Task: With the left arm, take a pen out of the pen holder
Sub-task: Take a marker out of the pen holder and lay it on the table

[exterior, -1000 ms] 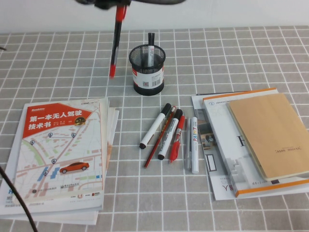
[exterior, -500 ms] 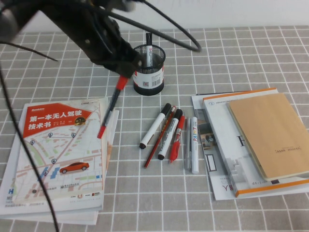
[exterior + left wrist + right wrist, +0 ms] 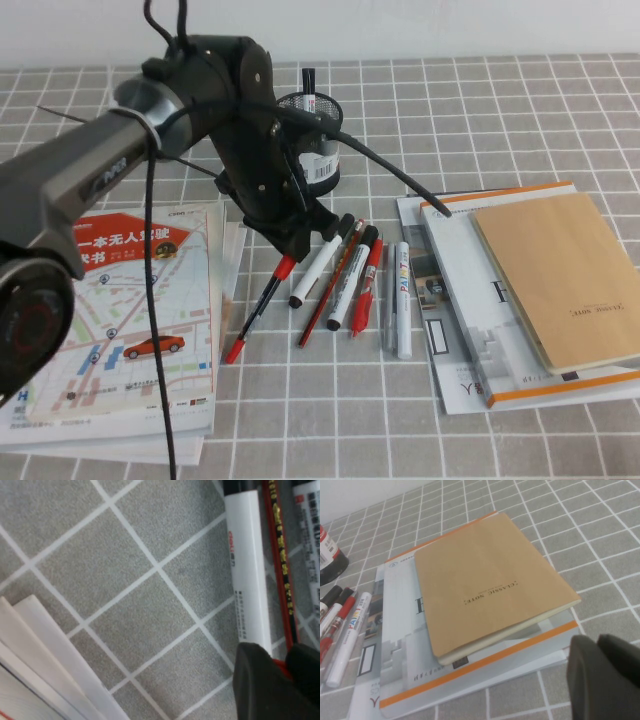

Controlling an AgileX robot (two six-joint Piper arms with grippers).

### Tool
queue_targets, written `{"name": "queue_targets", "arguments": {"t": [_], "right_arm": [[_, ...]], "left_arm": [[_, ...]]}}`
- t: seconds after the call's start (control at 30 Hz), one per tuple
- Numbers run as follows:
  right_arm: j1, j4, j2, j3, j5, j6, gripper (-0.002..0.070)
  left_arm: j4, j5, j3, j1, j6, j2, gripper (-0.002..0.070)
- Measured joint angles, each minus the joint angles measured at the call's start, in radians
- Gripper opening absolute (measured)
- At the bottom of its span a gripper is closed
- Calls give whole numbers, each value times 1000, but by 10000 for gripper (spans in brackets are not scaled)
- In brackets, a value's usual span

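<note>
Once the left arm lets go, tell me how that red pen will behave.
Slim and round, the red pen, held tilted by the left end effector beside the markers, will probably roll. It looks light and stiff. The right end effector hovers near the notebook.

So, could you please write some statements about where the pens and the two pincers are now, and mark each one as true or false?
1. The left pincer is shut on a red-tipped pen. True.
2. That pen stands inside the pen holder. False: it is outside, tilted, with its lower end down by the booklet.
3. The pen holder is empty. False: a dark pen stands in it.
4. The right pincer is beside the tan notebook. True.
</note>
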Motion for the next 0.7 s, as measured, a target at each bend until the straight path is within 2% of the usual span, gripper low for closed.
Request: {"name": "queue_targets", "arguments": {"t": [0.7], "right_arm": [[0, 0, 0, 0, 0, 0, -13]], "left_arm": [[0, -105, -4, 0, -66, 68, 76]]}}
